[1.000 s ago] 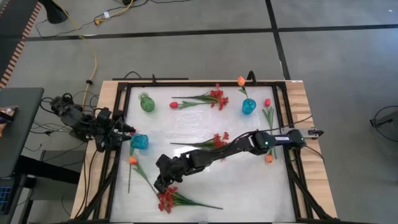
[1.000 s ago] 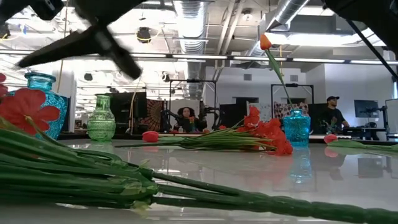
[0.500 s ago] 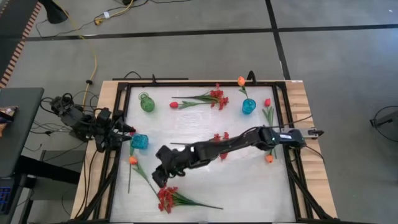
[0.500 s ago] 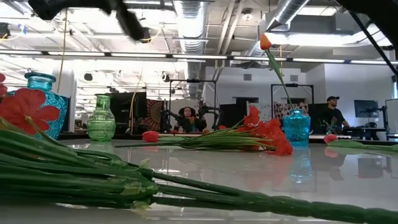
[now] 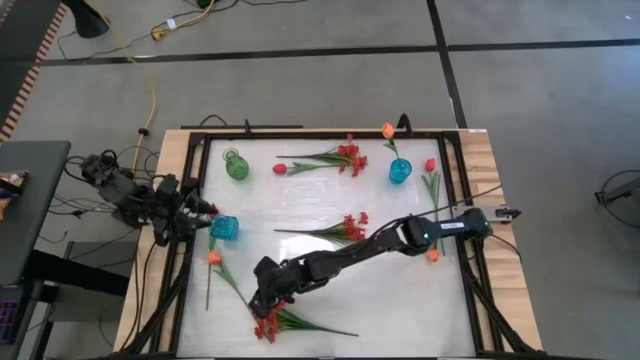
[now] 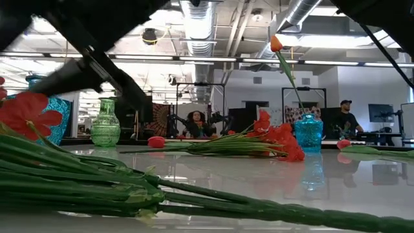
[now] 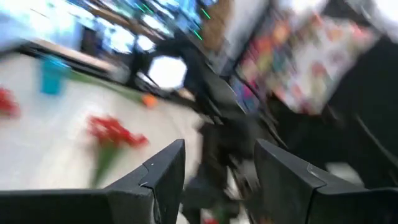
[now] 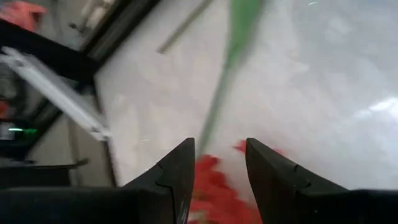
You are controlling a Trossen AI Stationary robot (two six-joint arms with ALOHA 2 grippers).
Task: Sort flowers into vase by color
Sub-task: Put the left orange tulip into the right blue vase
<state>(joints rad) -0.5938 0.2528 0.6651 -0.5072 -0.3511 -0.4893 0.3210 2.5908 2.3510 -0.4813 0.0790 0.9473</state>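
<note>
A bushy red spray [image 5: 268, 325] lies near the table's near edge, its stems [image 5: 320, 328] running right. My right gripper [image 5: 260, 303] hovers open just above its blossoms [image 8: 214, 196], which show between and beyond the fingers. An orange tulip [image 5: 213, 258] lies left of it. A blue vase [image 5: 224, 228] stands at the left edge, a green vase [image 5: 236, 165] at the far left. Another blue vase [image 5: 400, 171] at the far right holds an orange tulip [image 5: 388, 130]. My left gripper [image 5: 205, 212] waits open by the left blue vase.
More flowers lie on the white table [image 5: 400, 300]: a red tulip [image 5: 280, 169] and red spray [image 5: 350, 155] at the far side, a red spray [image 5: 350, 228] in the middle, a red-pink tulip [image 5: 430, 165] and an orange tulip [image 5: 433, 255] at the right. People sit beyond the table.
My right gripper has gone up a little and then come down again toward the red spray near the table's near edge, ending lower than before. The flowers and vases have kept their places.
</note>
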